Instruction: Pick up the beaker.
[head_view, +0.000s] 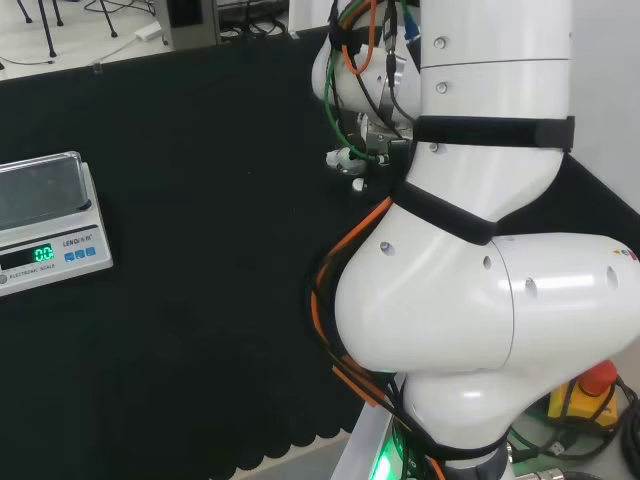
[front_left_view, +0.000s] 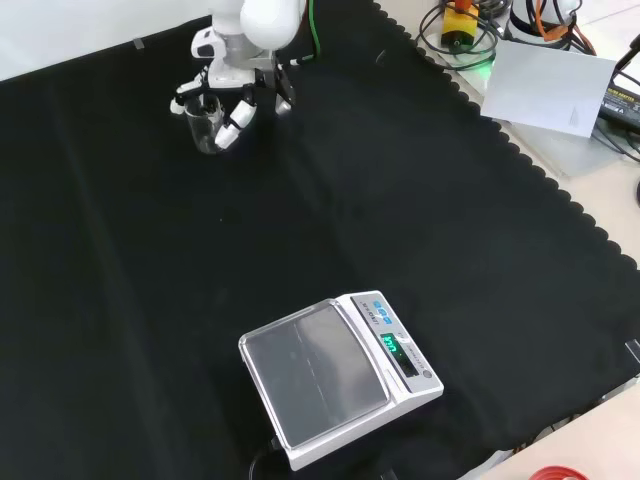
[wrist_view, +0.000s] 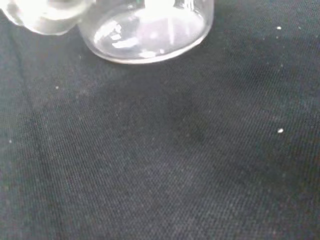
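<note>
A small clear glass beaker (front_left_view: 206, 128) stands on the black cloth at the far left of the front view. The black and white hand (front_left_view: 232, 92) comes down on it from above. One finger (front_left_view: 234, 124) curls against the beaker's right side and another part of the hand (front_left_view: 184, 98) reaches round its left rim. Through the wrist view the beaker's round base (wrist_view: 150, 31) shows close up, seemingly resting on the cloth, with a blurred white part of the hand (wrist_view: 45, 15) beside it. In the head view the arm's white links (head_view: 470, 300) stand in front of the hand.
A white scale with a grey pan (front_left_view: 335, 385) stands near the front edge in the front view, and at the left edge (head_view: 45, 225) in the head view. Wide black cloth lies between it and the beaker. Cables and a paper sheet (front_left_view: 550, 90) lie beyond the cloth.
</note>
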